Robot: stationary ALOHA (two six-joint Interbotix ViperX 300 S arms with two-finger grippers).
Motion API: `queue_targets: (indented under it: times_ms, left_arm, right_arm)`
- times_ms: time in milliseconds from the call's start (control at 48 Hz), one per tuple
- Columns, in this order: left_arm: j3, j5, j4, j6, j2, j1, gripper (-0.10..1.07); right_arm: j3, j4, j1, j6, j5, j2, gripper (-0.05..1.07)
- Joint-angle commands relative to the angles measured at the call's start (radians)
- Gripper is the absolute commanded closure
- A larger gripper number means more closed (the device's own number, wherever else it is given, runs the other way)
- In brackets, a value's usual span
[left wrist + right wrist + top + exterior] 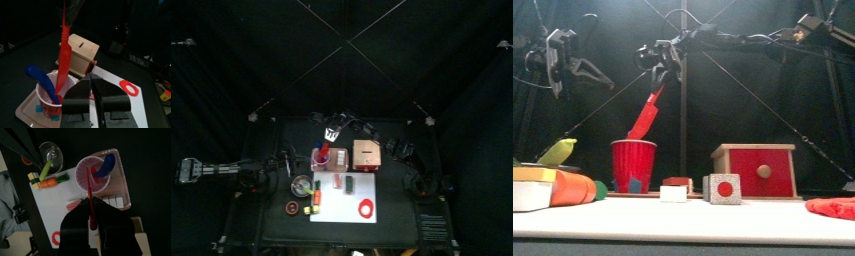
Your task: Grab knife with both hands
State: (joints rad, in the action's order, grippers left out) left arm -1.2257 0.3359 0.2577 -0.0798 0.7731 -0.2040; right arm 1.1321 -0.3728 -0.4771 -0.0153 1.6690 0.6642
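The red knife (647,115) hangs tip-down into a red cup (633,165) at the left of the table. My right gripper (663,62) reaches across from the right and is shut on the knife's upper end. In the right wrist view the knife (91,203) runs out from between the jaws toward the cup (90,175). My left gripper (573,65) hangs raised to the left of the knife, apart from it. In the left wrist view its jaws (91,90) stand slightly open with nothing between them, and the knife (63,55) rises beyond them.
A blue spoon (40,77) stands in the cup. A wooden box with a red front (756,172) sits to the right of the cup, with two small blocks (676,188) before it. A red ring (129,87) lies on the white mat. Toy vegetables (50,182) and a bowl (50,150) are at the table's left.
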Motion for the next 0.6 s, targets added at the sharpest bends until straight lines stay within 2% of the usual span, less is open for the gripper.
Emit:
queue_targets:
  times_ms: [0,146,250,583]
  left_arm:
    - [0.009,0.005,0.000,0.002,0.005,0.000,0.59]
    - [0.009,0.005,0.000,0.000,0.017,0.003,0.59]
    - [0.009,0.000,0.000,0.000,0.026,0.003,0.59]
    - [0.002,-0.008,0.000,0.002,0.032,0.005,0.59]
  right_arm:
    - [0.350,0.000,-0.003,0.020,0.041,-0.002,0.84]
    - [0.509,-0.006,-0.005,0.028,0.057,0.029,0.84]
    - [0.578,-0.011,-0.008,0.057,0.078,0.031,0.85]
    - [0.618,-0.069,-0.031,0.138,0.137,0.037,0.84]
